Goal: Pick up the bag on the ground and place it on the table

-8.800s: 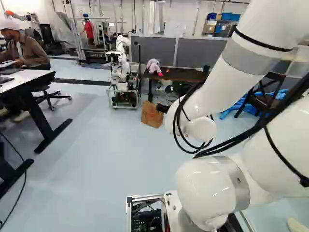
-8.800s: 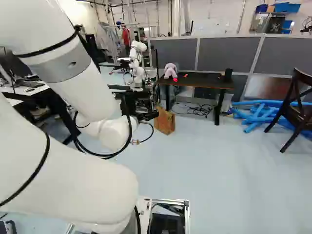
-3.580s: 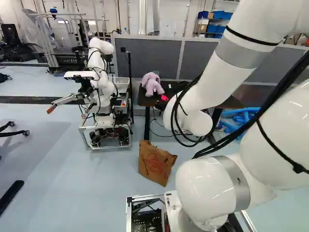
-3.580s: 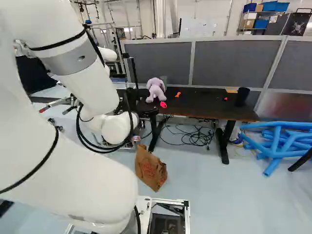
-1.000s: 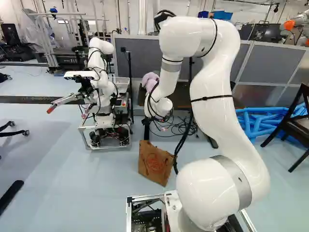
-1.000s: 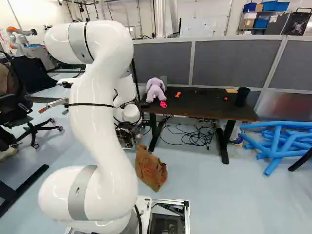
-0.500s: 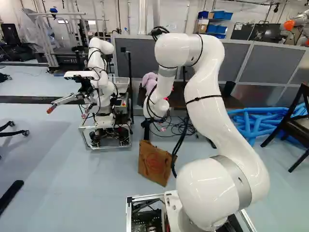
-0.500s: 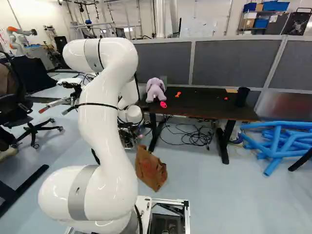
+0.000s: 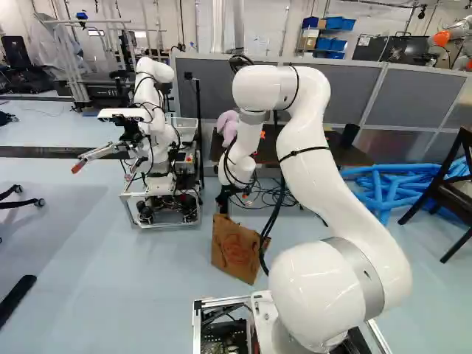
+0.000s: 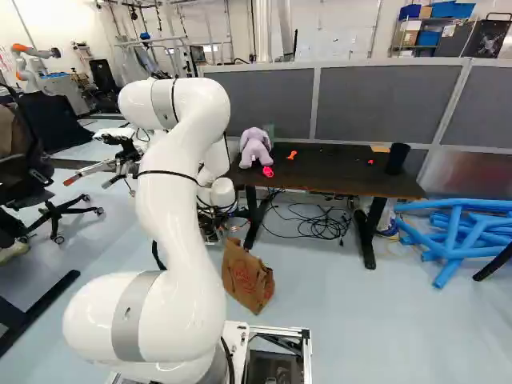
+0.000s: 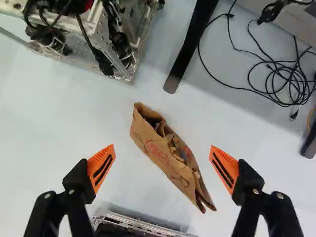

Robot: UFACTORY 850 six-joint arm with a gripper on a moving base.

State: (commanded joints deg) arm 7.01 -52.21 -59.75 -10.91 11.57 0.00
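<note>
A brown paper bag stands on the floor ahead of the base, also plain in the right base view. The gripper hangs from the wrist, partly hidden, behind and above the bag in the left base view. Seen from the wrist, the gripper is open, pointing down, its orange pads wide apart. Below and between them lies the bag, crumpled mouth facing up, untouched, running slantwise across the gap. The dark table stands beyond the bag.
On the table are a lilac plush toy, small red and orange things and a black cup. Another robot stands left of the table. Cables lie beneath the table; blue tubes are to its right.
The base drove closer to the bag and table earlier, then stayed put. My arm has folded up over the base; over the last second its upper part has lowered and moved forward. The bag has not moved.
</note>
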